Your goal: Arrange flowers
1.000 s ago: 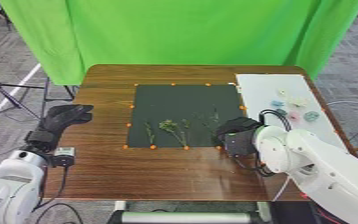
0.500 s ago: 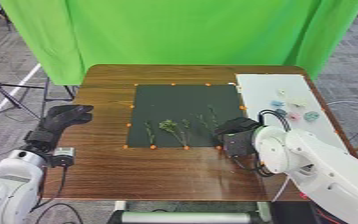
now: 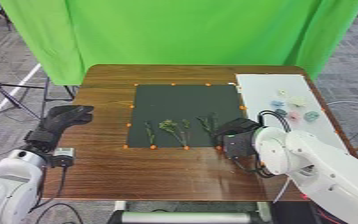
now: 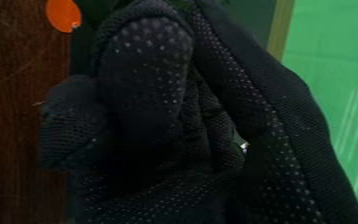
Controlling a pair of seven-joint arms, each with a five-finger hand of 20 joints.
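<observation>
Here, green curtain (image 3: 193, 35) behind brown table (image 3: 113, 172).

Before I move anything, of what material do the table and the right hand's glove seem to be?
The table looks like wood, possibly veneer, with a semi-gloss finish: streaky brown grain, soft sheen. The glove looks like matte black fabric: visible weave, small pale dots, perhaps rubbery.

Grn curtain (image 3: 193, 35) behind brn table (image 3: 95, 170).
</observation>
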